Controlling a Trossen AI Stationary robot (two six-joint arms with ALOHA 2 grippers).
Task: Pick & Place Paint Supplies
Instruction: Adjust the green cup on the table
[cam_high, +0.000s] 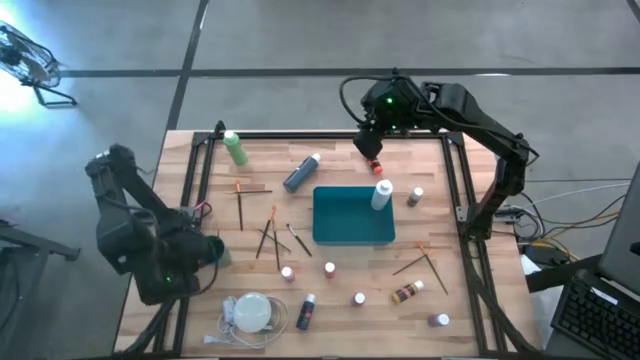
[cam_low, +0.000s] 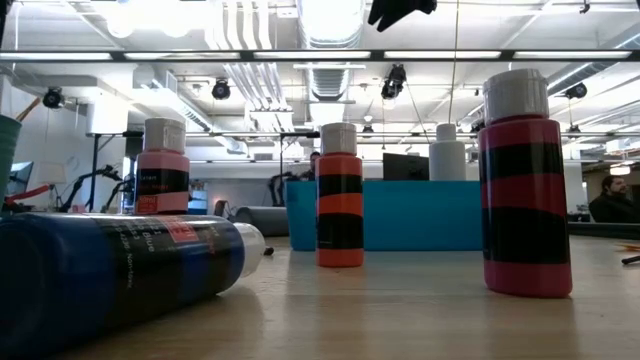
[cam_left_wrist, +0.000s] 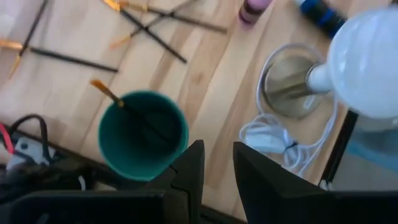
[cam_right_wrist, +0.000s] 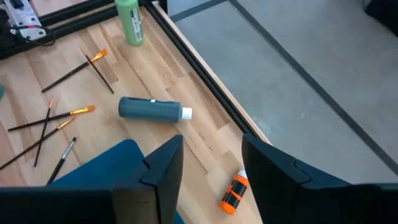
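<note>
Hovering above the wooden table's far edge, right gripper points down, fingers parted and empty, over a lying orange-and-black paint bottle. Left gripper, fingers apart, empty, hangs above a teal cup at the left edge.

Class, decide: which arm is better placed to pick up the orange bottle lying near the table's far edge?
Right. Its end effector hovers open almost directly above the orange bottle; the left end effector sits at the opposite near corner by the teal cup.

Bottles are scattered everywhere: green one upright and grey-blue one lying down up top, white one upright on the tray edge, orange one on its side, brushes in loose crossed piles.
</note>
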